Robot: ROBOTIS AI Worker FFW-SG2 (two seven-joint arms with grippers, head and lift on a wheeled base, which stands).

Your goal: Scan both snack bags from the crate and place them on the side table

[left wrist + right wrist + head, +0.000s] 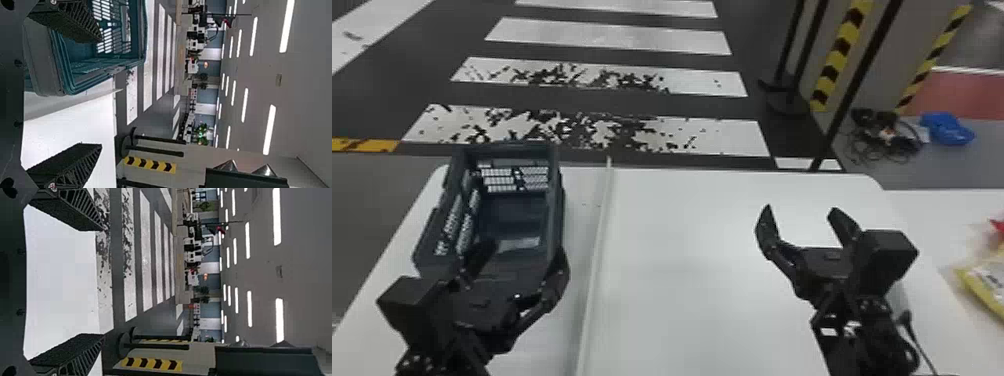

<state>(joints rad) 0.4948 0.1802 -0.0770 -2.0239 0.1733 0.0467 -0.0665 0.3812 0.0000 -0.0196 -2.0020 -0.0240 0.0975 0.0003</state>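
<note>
Starting at the far left of the head view, a yellow floor marking [364, 145] lies beyond the white table [682, 250]. On the table's left part stands the crate [557, 210], dark blue-green, upright and open at the top, with slotted walls. The left gripper [526, 251] is at the crate's near end, its two fingers spread wide with nothing held between them; whether either finger touches the crate cannot be told. In the left wrist view the same wide gap shows, one finger overlapping the crate and the other against the white tabletop.

Just to the right of the crate, a thin pale strip [602, 215] runs from the near side of the table to its far edge. Worn white crossing stripes [582, 130] cover the floor behind.

Farther right, the right gripper [801, 210] is over the tabletop, also wide open and empty. Behind it are dark posts [792, 65], yellow-and-black tape [837, 50], a tangle of cables [887, 137] and a blue bundle [947, 129] on the floor.

At the far right, a yellow-edged snack bag [984, 285] lies on the side table [922, 215], cut off by the view's edge. Just behind it is a red patch of packaging [997, 226]; whether that belongs to a second bag cannot be told.
</note>
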